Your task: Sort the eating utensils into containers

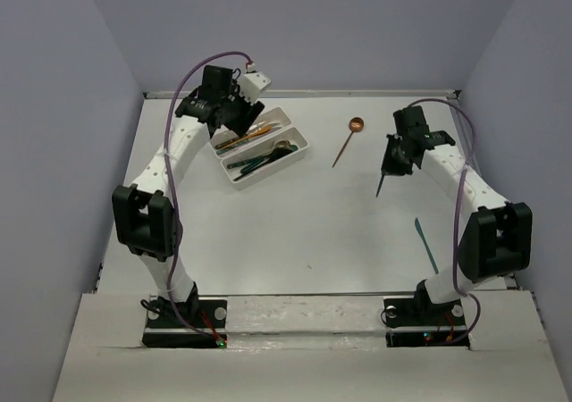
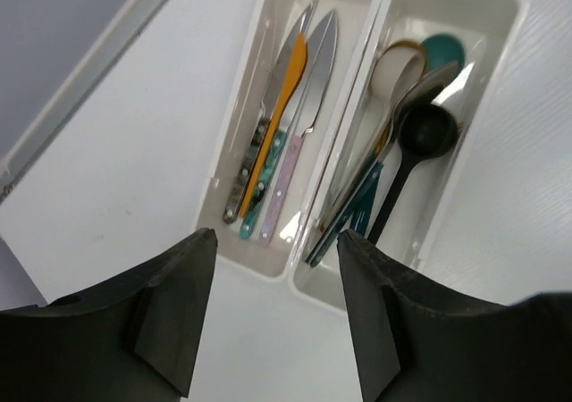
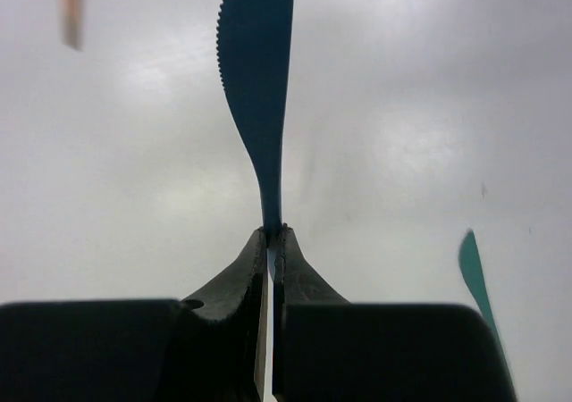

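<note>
Two white containers lie side by side at the back left. The knife tray [image 2: 239, 134] holds an orange knife [image 2: 284, 98] among several knives. A black spoon [image 2: 427, 132] lies with other spoons in the spoon tray [image 2: 466, 156]. My left gripper [image 2: 277, 234] hovers open and bare over the trays' near ends [image 1: 239, 171]. On the right, my right gripper [image 3: 271, 232] is shut on a blue serrated knife [image 3: 257, 80], whose blade sticks out ahead of the fingers [image 1: 381, 186]. A copper spoon [image 1: 347, 141] and a teal knife [image 1: 426, 246] lie loose on the table.
The white table is walled at the back and both sides. The copper spoon's handle [image 3: 70, 9] shows at the upper left of the right wrist view, and the teal knife [image 3: 478, 281] at its right edge. Both arm bases sit at the near edge.
</note>
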### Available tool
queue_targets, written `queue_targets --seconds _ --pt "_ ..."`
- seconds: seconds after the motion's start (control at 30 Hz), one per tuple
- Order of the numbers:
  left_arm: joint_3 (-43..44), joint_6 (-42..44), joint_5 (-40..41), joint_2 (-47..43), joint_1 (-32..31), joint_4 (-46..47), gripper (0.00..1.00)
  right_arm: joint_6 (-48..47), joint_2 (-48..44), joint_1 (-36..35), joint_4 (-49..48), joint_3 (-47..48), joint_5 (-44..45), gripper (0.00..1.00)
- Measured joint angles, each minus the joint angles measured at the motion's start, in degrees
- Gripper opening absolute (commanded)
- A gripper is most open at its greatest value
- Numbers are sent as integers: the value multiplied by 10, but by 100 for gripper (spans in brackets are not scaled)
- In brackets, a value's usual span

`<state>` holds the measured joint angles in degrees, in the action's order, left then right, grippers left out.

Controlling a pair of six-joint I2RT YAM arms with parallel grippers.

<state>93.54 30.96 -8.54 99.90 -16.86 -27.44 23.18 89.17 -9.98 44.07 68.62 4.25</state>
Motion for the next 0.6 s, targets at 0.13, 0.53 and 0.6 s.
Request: queue_targets --seconds 0.13,0.53,0.6 --pt "95 -15 -69 1 -17 -43 68 4 -5 -35 -43 117 -7 0" --pt "163 -115 -316 17 -122 -68 82 54 92 -148 -147 354 -97 0" --pt "163 -134 -329 25 -121 -63 83 63 97 -151 -147 354 -108 0"
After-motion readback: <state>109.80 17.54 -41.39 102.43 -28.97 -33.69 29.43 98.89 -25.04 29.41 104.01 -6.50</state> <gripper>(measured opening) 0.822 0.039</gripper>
